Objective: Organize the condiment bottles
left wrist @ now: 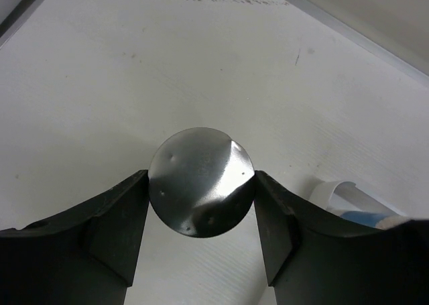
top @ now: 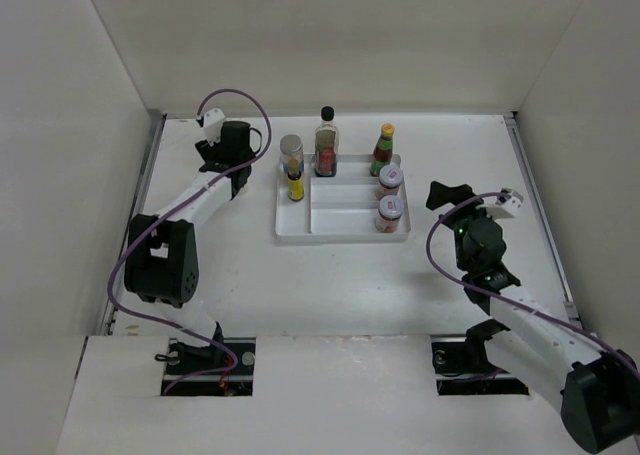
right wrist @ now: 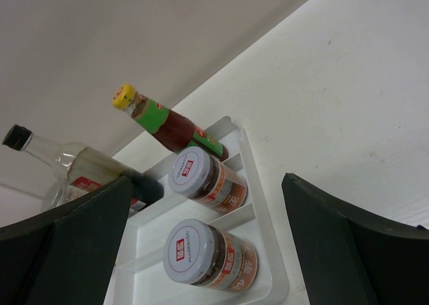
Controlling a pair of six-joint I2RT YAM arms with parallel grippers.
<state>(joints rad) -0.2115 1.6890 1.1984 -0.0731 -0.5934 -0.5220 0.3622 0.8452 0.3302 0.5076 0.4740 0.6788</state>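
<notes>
A white divided tray (top: 345,218) holds a grey-lidded jar (top: 291,151), a tiny yellow bottle (top: 295,188), the tall clear black-capped bottle (top: 327,143), the yellow-capped sauce bottle (top: 383,149) and two pale-lidded reddish jars (top: 389,181) (top: 388,213). My left gripper (top: 231,150) is left of the tray at the back. In the left wrist view its fingers (left wrist: 127,211) press both sides of a round grey lid (left wrist: 201,182); the jar below is hidden. My right gripper (top: 448,196) is open and empty, right of the tray. Its view shows the sauce bottle (right wrist: 171,124) and both pale-lidded jars (right wrist: 204,176) (right wrist: 208,255).
White walls enclose the table on the left, back and right. A metal strip (top: 150,175) runs along the left edge near my left arm. A pale object with a blue patch (left wrist: 348,204) shows behind the left gripper's right finger. Nothing lies between the right gripper's fingers.
</notes>
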